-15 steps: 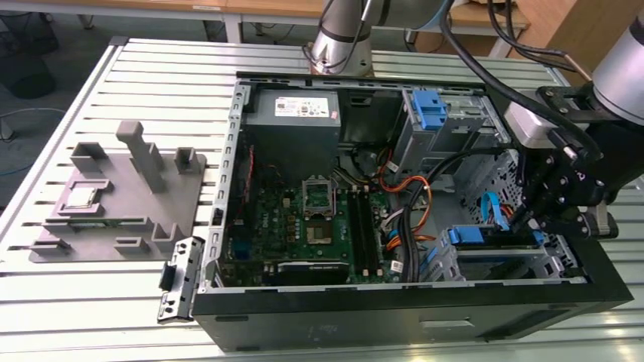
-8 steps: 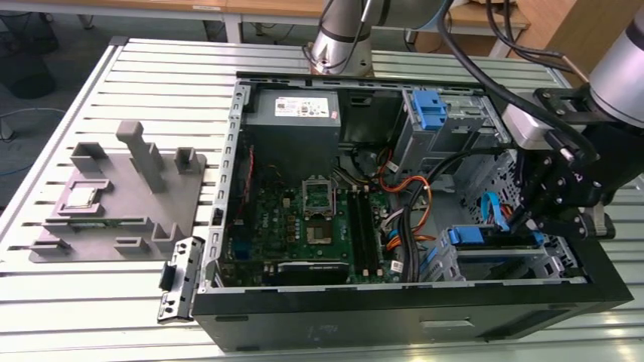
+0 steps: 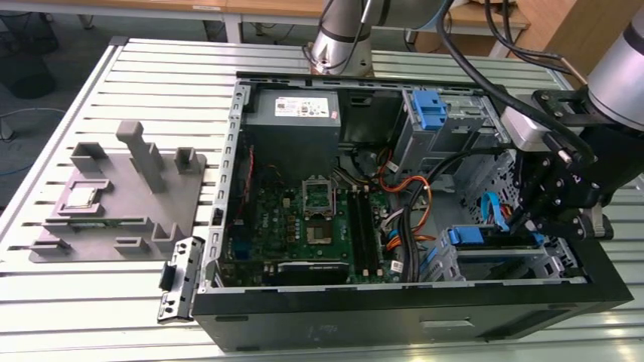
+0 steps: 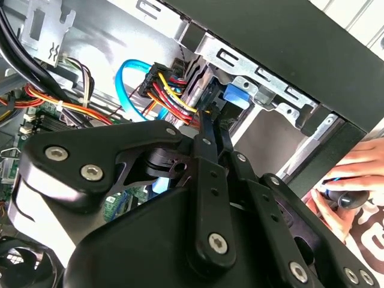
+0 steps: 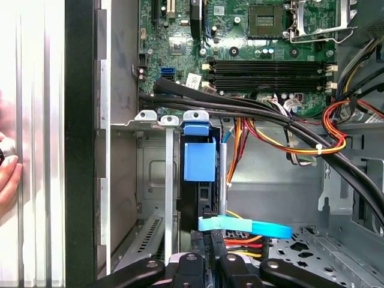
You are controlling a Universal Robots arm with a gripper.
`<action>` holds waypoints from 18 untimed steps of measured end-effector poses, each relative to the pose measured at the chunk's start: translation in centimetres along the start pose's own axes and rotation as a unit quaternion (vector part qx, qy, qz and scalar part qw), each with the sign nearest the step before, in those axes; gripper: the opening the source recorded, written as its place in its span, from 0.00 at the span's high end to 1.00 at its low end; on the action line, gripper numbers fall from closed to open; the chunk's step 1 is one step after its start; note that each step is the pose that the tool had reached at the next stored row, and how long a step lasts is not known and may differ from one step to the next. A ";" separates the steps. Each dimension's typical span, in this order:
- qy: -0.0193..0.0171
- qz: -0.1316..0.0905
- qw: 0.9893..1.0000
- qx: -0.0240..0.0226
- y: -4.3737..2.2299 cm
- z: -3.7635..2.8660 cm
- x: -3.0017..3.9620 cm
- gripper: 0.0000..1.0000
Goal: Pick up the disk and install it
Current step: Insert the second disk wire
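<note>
The flat silver metal disk (image 5: 198, 159) with its blue plastic rails is seen edge-on in the first wrist view, already standing in a slot of the grey sheet-metal drive cage (image 5: 153, 174) at the front corner of the open black computer case (image 3: 403, 313). In the exterior view its blue end (image 3: 468, 235) is found at the top of that cage, at the exterior view's right.

The black gripper (image 5: 211, 234) is held just behind the disk's near end, and its narrow fingers (image 4: 204, 141) are drawn close together. Nothing can be made out pinched between them, so the claw is judged closed and empty, set to press, not to carry.

A light blue flat ribbon cable (image 5: 246, 227) is looped across just beside the fingertips. A bundle of red, yellow and black wires (image 4: 165, 90) with its black plug lies near them too. A person's hand (image 4: 354, 180) is seen outside the case wall.

The pick-up is judged to be done and the installing step to be in hand, with the disk in its bay but perhaps not fully seated. Any further move calls for a straight line along the slot, and the cables must be kept clear.
</note>
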State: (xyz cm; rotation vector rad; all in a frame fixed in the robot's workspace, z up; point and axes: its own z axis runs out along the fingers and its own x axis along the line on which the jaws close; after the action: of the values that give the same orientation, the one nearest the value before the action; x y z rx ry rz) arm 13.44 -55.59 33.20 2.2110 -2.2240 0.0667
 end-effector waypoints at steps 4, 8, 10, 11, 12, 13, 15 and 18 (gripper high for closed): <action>0.000 0.000 1.000 0.000 0.00 0.01 0.00 0.76; 0.000 0.000 1.000 0.000 -0.01 -0.35 0.00 0.76; 0.000 0.000 1.000 0.000 -0.02 -0.74 -0.01 0.76; -0.001 0.000 1.000 0.000 -0.02 -0.76 -0.01 0.76; -0.008 0.000 1.000 0.000 -0.03 -0.75 -0.01 0.76; -0.015 0.000 1.000 0.000 -0.05 -0.76 -0.01 0.76; -0.028 0.001 1.000 0.000 -0.08 -0.76 -0.01 0.76; -0.035 0.001 0.999 0.000 -0.11 -0.68 -0.02 0.76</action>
State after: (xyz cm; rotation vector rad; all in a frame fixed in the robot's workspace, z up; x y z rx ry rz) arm 13.54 -55.55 33.88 2.2450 -2.2604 -0.0110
